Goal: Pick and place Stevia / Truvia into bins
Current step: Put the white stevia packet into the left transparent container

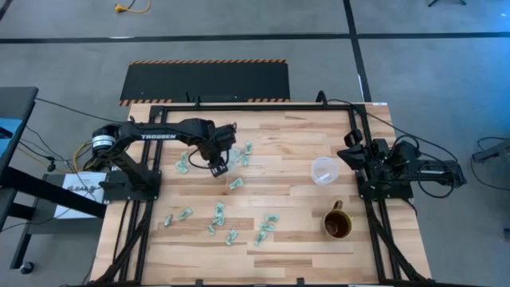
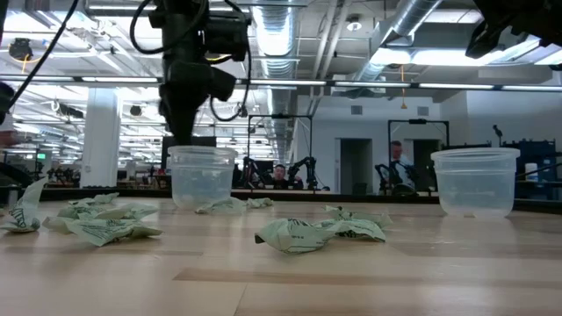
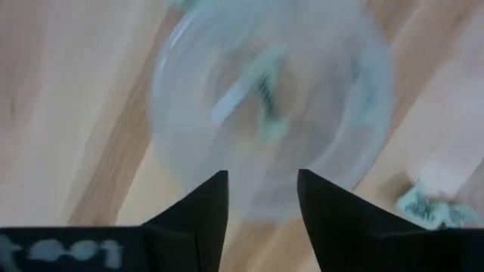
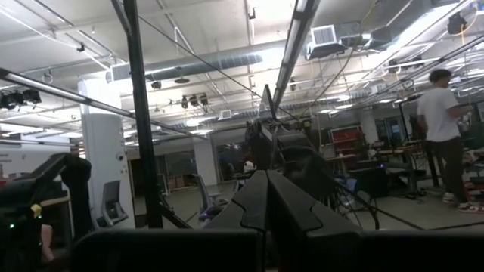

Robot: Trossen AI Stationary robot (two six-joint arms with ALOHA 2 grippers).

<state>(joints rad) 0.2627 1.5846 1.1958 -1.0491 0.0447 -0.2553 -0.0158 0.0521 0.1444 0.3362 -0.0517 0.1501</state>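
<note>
Wooden planks are making up the counter (image 1: pixel 287 239) seen from above, and the left tool (image 1: pixel 219 167) is hanging over the far-left part of it, right above a clear cup that it mostly hides. Green and white sachets (image 1: pixel 219 214) are lying scattered around that spot and nearer the front edge, well apart from the second clear cup (image 1: pixel 324 170), which is standing toward the right arm. A brown mug (image 1: pixel 337 225) is sitting just in front of that second cup. The right tool (image 1: pixel 351 139) is resting folded back at the right edge of the counter, beside the second cup.

From counter height, the left tool (image 2: pixel 184 123) is hovering directly over the left cup (image 2: pixel 203 175), its tips just above the rim. Crumpled sachets (image 2: pixel 320 233) are lying on the wood in front of and beside this cup. The other cup (image 2: pixel 476 181) is standing well apart to the right.

From the left wrist, the two dark fingers (image 3: pixel 204 204) are standing apart with nothing between them, and the cup (image 3: pixel 189 75) is lying open below them with a sachet (image 3: pixel 265 91) blurred inside it. Another sachet (image 3: pixel 427 205) is lying on the wood just beside the cup.

From the right wrist, the right tool's fingers (image 4: pixel 257 200) are pressing together, pointing out at the room, where a person (image 4: pixel 445 136) is standing at a bench.
</note>
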